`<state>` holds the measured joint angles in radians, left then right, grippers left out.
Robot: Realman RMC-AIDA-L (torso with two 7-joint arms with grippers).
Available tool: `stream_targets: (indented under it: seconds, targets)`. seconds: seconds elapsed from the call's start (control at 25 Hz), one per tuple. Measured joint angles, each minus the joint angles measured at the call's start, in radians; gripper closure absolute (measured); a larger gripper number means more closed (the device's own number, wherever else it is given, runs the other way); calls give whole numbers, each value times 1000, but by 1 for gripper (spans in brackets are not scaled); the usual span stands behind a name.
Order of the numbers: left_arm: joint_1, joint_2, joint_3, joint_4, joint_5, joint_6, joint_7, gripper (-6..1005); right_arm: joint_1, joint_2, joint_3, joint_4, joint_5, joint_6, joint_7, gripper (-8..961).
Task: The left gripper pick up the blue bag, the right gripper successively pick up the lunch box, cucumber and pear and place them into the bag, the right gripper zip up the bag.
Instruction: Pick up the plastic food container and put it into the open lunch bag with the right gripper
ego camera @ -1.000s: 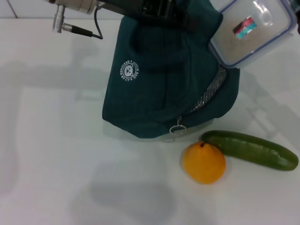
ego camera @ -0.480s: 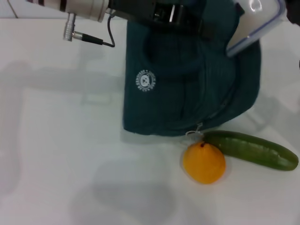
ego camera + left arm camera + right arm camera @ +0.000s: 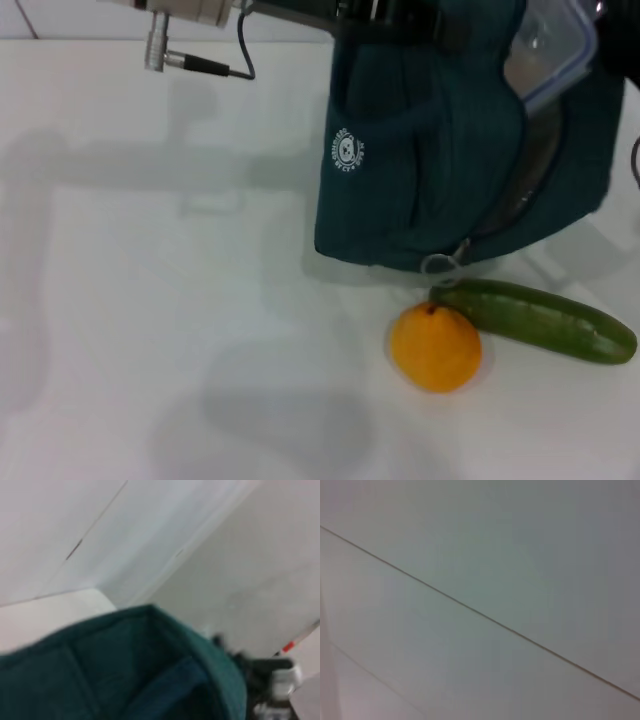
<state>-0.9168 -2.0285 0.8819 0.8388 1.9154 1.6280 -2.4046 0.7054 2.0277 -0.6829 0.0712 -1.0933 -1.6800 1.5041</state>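
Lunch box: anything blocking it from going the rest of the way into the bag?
Nothing visible. In the head view the lunch box is tilted, its lower end already inside the open mouth of the blue bag, which hangs from the left gripper. The bag's interior below it is hidden. The cucumber and pear lie on the table, apart from the opening.

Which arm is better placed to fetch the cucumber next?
Right: the left hand holds up the blue bag, and the cucumber lies on the robot's right, beside the pear.
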Motion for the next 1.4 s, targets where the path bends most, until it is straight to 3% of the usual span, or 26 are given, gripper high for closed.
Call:
stream_targets:
  seconds: [0.36,0.88,1.08,1.4]
  targets:
    - [0,10,-1,-4,-28,-1,1,948,12,0,-5,24,-46,116,11,795]
    - [10,7,-1,-4,-28,0,13,949,35,0,-21,-57,-152,104,35,790]
    - [16,10,-1,-5,-25,0,27,949,6,0,-55,-138,-168,80,-17,788]
    - [33,17,-5,-6,-22,-13,49,949,-132,-10,-63,-327,-167,-58,-247,454]
